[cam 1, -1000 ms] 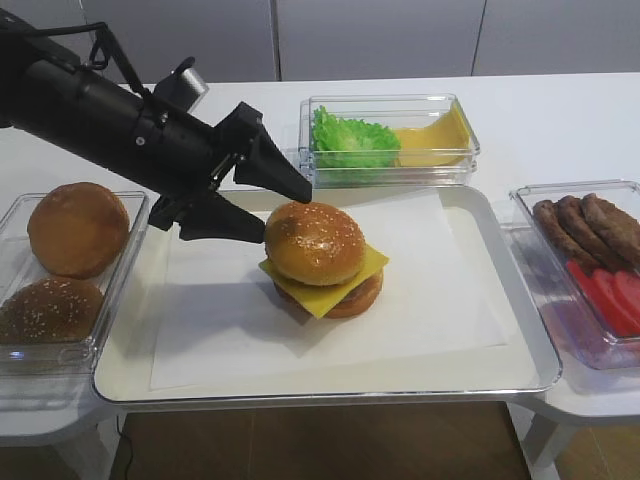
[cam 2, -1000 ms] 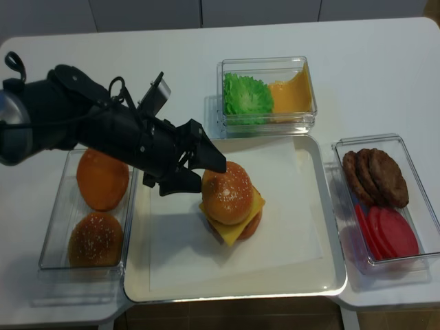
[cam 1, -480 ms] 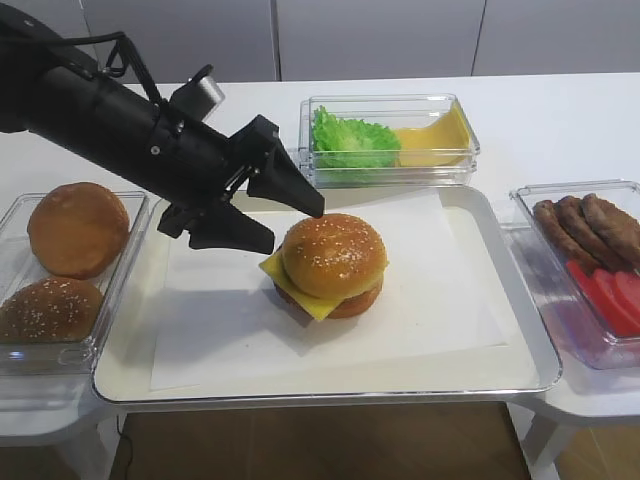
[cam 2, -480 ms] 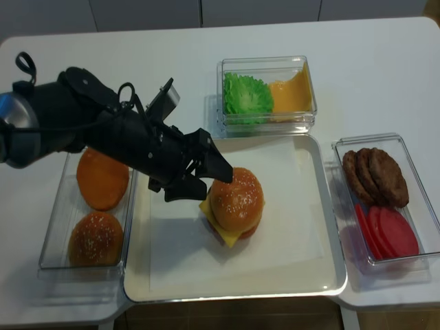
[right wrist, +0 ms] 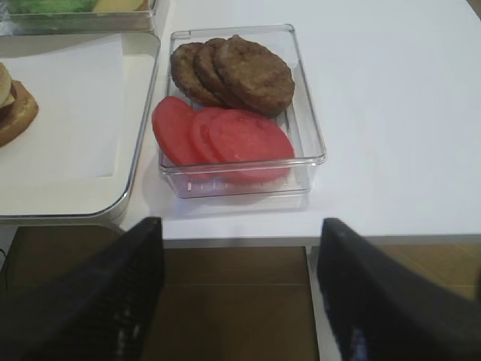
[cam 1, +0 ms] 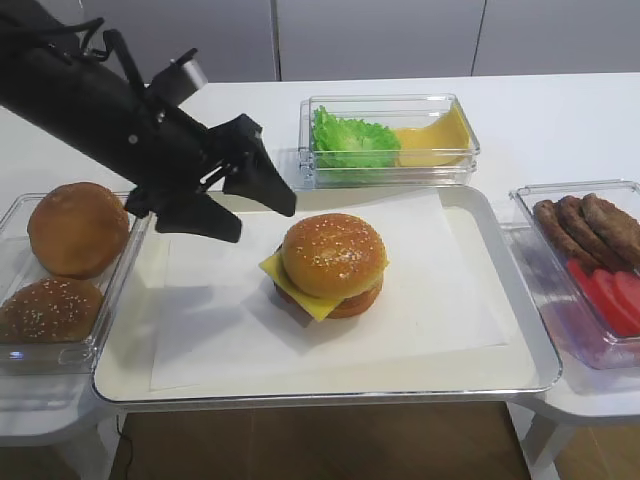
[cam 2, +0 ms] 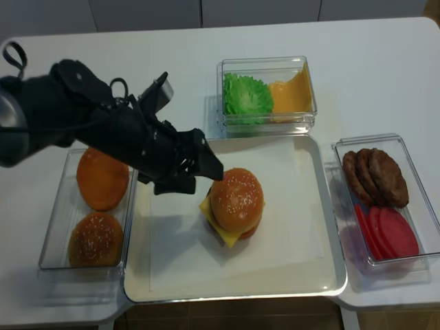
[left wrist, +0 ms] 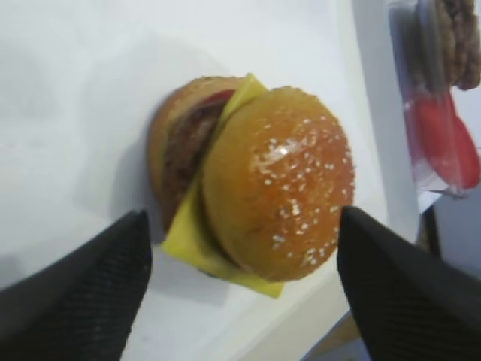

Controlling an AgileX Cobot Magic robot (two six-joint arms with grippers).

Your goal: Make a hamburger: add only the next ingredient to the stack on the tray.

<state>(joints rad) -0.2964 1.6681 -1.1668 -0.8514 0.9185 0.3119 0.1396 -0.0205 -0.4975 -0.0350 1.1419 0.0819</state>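
The glossy sesame-seeded bun top (cam 1: 333, 253) (cam 2: 236, 198) (left wrist: 278, 180) rests on the stack, over the square yellow cheese slice (cam 1: 300, 290), the patty and the bun base. Together they form a hamburger near the middle of the cream-white tray (cam 1: 530, 330) (cam 2: 331, 227). My left gripper (cam 1: 262, 220) (cam 2: 203, 180) (left wrist: 242, 218) hangs open just up and left of the burger, touching nothing. In its wrist view the fingers (left wrist: 83, 293) frame the burger from a distance. My right gripper (right wrist: 240, 226) is open and empty, out past the table's front edge.
A clear box at the left holds a smooth brown bun (cam 1: 78, 228) and a duller seeded bun (cam 1: 48, 310). Behind the tray, another box holds lettuce (cam 1: 350, 140) and cheese slices (cam 1: 435, 140). A box at the right holds patties (right wrist: 233, 71) and tomato slices (right wrist: 225, 135).
A second ago the seeded bun sat tilted beside my left fingers. It has since settled flat on the cheese, and the open gripper is about where it was then.
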